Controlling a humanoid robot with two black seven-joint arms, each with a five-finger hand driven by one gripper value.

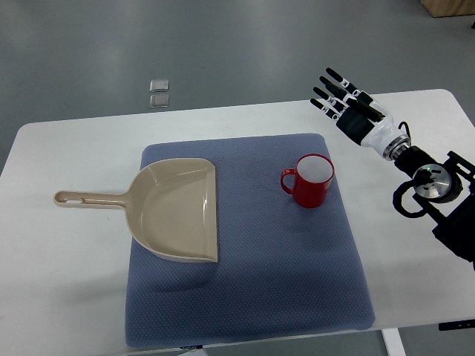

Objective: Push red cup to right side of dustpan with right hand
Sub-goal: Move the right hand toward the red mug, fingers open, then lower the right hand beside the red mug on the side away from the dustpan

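A red cup [311, 180] with a white inside stands upright on the blue mat [252, 297], its handle pointing left. A beige dustpan [178, 210] lies on the mat's left part, with its handle reaching left over the white table [67, 274]. The cup sits to the right of the dustpan with a gap between them. My right hand [343, 99] hovers up and to the right of the cup, apart from it, with fingers stretched out and spread, holding nothing. The left arm does not show.
The mat covers the table's middle. Two small grey squares [159, 93] lie on the floor beyond the table's far edge. The right arm's black wrist and forearm [434, 185] stretch over the table's right end.
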